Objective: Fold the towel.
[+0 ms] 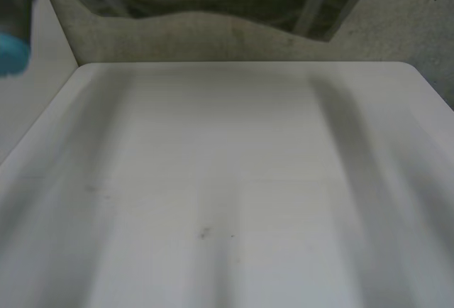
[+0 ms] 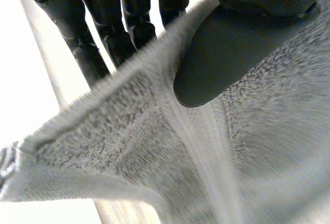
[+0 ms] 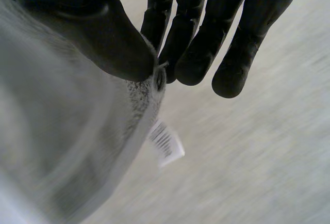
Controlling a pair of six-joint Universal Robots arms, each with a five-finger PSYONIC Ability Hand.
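At the white tabletop (image 1: 227,180), the left hand (image 2: 232,53) pinches the grey towel (image 2: 129,146) by an edge and the right hand (image 3: 103,38) pinches it beside its label (image 3: 166,144). I'd say no fold is laid yet.

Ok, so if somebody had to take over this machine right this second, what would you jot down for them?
Left robot hand: shut on the towel, with the thumb pinching an edge against the fingers, a corner not far off.
Right robot hand: shut on the towel, pinching an edge right by its barcode label.
Towel: held by both hands, apparently up off the white table.
Done: towel grasped.
Left: lay it down and fold it. I can see no fold yet.
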